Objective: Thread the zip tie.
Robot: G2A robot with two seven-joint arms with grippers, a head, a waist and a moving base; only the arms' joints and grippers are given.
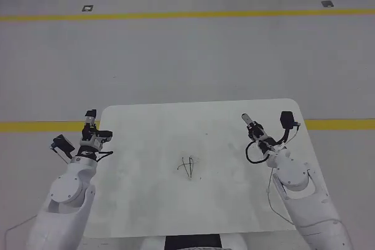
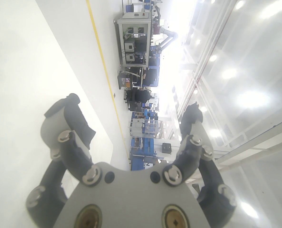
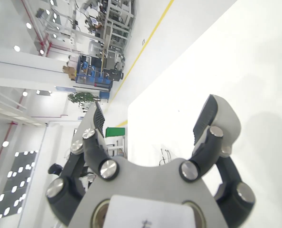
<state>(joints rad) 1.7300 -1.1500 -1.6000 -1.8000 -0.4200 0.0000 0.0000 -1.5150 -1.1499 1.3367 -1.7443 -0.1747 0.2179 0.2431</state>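
Where the white table (image 1: 144, 206) rounds off at its far-left corner, the left gripper (image 1: 89, 117) hangs just outside the table's edge, its fingers (image 2: 72, 119) spread wide around air; a black camera box (image 1: 63, 145) juts from that wrist, farther outside the table's left edge.

On the table, about its middle and a little toward the near edge, lies the zip tie (image 1: 187, 167), a small tangle of thin dark strands that cross one another; whether it is one tie or more I cannot tell; it lies well apart from both grippers, with bare tabletop between it and each.

Over the table's right part, toward the far-right corner, the right gripper (image 1: 245, 119) points at the far edge, its ribbed pads (image 3: 206, 113) wide apart and gripping nothing; a black cable (image 1: 255, 156) loops from that wrist above the table; a second camera box (image 1: 287, 119) sits near the table's right edge.

The table has a plain matte top; around it runs a pale grey floor (image 1: 187, 62); one yellow line (image 1: 25, 126) passes under the table's far part and shows at both sides; another runs well beyond the table, with two small dark squares (image 1: 87, 8) beside it.

Beyond the table, the wrist views take in metal racks (image 2: 133, 41), blue bins (image 3: 93, 77), a green plant (image 3: 81, 97) and bright ceiling lights (image 2: 250, 98).
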